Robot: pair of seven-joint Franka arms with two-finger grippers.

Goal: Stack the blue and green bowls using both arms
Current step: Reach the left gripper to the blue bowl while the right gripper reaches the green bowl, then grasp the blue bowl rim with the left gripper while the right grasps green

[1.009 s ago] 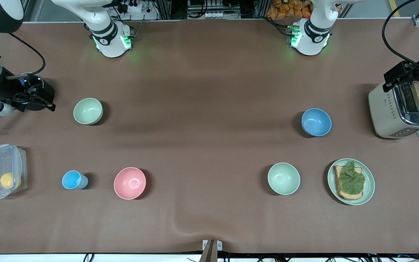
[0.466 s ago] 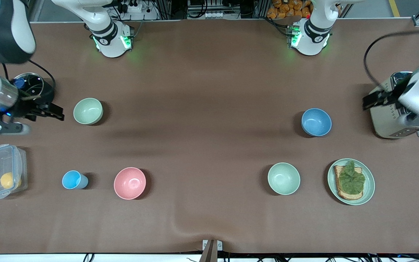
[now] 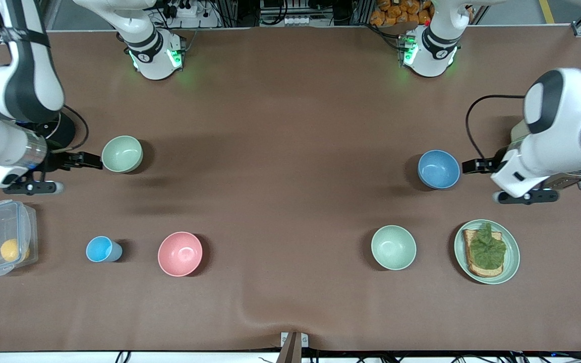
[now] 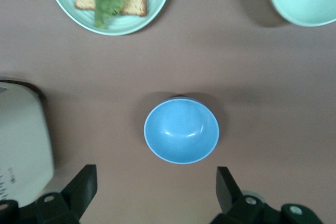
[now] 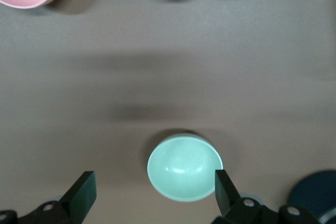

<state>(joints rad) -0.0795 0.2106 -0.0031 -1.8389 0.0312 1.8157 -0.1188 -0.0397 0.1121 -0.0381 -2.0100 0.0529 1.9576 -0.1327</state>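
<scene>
Blue bowl (image 3: 439,169) sits upright on the table toward the left arm's end, apart from everything; in the left wrist view (image 4: 181,130) it lies centred between the two fingertips. Green bowl (image 3: 122,154) sits upright toward the right arm's end, about as far from the front camera as the blue one, well apart from it; it shows in the right wrist view too (image 5: 184,167).

Left gripper (image 3: 474,166) hangs just beside the blue bowl, on the toaster's side; I read its fingers (image 4: 79,190) as spread wide, nothing between them. Right gripper (image 3: 86,161) hangs just beside the green bowl, fingers (image 5: 81,192) likewise wide apart and holding nothing.

Nearer the camera: a second, mintier bowl (image 3: 393,247) and beside it a plate (image 3: 512,257) carrying toast (image 3: 482,252) topped with a leaf. On the right arm's end: pink bowl (image 3: 180,253), small blue cup (image 3: 101,249), clear lidded box (image 3: 3,237) with something yellow inside. Toaster (image 3: 573,174) is mostly hidden under the left arm.

Surface is a brown matte cloth (image 3: 290,201), flat at the near edge. Both bases (image 3: 154,55) glow green along the table's top edge, with cabling and frame rails above.
</scene>
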